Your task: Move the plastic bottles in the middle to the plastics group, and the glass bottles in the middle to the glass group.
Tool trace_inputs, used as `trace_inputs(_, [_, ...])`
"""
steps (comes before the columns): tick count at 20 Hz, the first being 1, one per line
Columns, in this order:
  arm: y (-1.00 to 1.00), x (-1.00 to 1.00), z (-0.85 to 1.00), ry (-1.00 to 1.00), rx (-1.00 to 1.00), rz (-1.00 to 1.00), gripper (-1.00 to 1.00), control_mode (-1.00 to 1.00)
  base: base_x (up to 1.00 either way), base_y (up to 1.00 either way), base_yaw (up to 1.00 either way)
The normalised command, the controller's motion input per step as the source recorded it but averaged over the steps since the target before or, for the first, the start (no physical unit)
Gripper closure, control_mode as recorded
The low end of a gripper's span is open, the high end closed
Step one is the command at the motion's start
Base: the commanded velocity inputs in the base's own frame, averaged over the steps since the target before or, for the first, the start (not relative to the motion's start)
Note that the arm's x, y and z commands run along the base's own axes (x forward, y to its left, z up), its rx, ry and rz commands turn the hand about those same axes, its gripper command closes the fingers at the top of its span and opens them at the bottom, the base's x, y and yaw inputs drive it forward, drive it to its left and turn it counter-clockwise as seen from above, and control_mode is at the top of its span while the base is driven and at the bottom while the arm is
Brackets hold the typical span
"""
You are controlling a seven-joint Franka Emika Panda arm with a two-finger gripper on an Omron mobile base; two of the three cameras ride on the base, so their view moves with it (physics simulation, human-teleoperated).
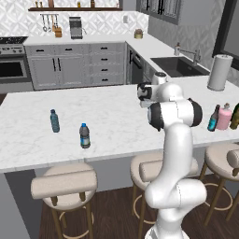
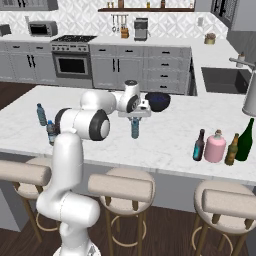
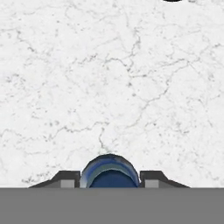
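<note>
Two blue-capped water bottles sit on the marble desk [image 1: 116,116] well to the left of the arm: the pale teal one [image 1: 54,121] and, a bit nearer the stools, the one with the dark label band [image 1: 84,136]. From the right base cam the same pair shows up behind the robot's elbow, teal one [image 2: 41,114] further back.

The gripper [image 2: 135,119] points straight down over the middle of the desk and it's clamped on the clear bottle [image 2: 135,128], which hangs below the fingers. I can't tell whether its bottom touches the marble or is just off it. In the hand cam you're looking right down on its blue cap [image 3: 110,173], wedged between the two dark fingertips [image 3: 65,178], one on each side and touching it.

A dark bowl [image 2: 157,101] sits just behind the gripper, on the sink side.

Everything else is way off to the right of the gripper, near the desk's front edge: the dark bottle with the teal bottom [image 2: 199,145], the pink bottle [image 2: 216,146] right beside it, then a small brownish bottle [image 2: 231,149], then the green bottle [image 2: 245,140]. They're packed close together. The paper towel roll [image 1: 220,72] stands further back from that bunch, near the sink [image 1: 177,66].
</note>
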Motion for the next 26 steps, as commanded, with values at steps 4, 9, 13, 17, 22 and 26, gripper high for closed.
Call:
trace_inputs(4, [-0.02, -0.30, -0.07, 0.00, 0.00, 0.17, 1.00, -1.00, 0.00, 0.00, 0.00])
trace_inputs(9, [0.02, -0.82, 0.38, 0.02, 0.07, 0.31, 1.00, -1.00, 0.00, 0.00, 0.00])
trace_inputs(13, [0.07, -0.98, 0.40, 0.00, 0.08, 0.37, 1.00, -1.00, 0.00, 0.00, 0.00])
trace_inputs(17, [0.25, -1.00, 0.25, -0.05, 0.12, 0.27, 1.00, -1.00, 0.00, 0.00, 0.00])
trace_inputs(22, [0.60, -0.85, 0.24, 0.00, 0.08, 0.14, 1.00, -1.00, 0.00, 0.00, 0.00])
trace_inputs(26, [0.85, -0.73, 0.20, 0.00, 0.04, 0.08, 1.00, -1.00, 0.00, 0.00, 0.00])
